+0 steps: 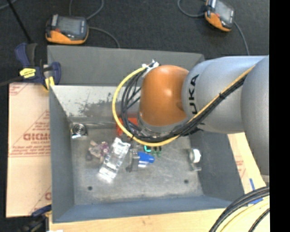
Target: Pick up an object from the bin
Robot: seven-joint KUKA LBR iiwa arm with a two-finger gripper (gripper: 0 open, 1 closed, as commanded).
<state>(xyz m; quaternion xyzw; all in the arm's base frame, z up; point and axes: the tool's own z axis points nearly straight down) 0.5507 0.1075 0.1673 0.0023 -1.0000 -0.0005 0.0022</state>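
Gripper (149, 146) low in grey metal bin (61, 181), opening cannot be told | small blue plastic block (145, 158) just beside it, nearside, likeliest pick | clear crinkled plastic packet (113, 159) to its left, long axis slanted.

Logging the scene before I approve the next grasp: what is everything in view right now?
bin: one, grey, centre
round metal piece: one, silver, bin floor, far left
lumpy thing: one, purplish-brown, left of the clear packet
clear plastic packet: one, transparent, floor, left of centre
blue thing: one, blue, beside the packet
red thing: one, red-orange, partly hidden under the cables
white thing: one, white, floor right
handheld devices: two, orange and black, dark floor beyond the bin
arm: one, grey, from the right
wrist cover: one, orange, above bin centre
cables: several, yellow and black, looped round the wrist
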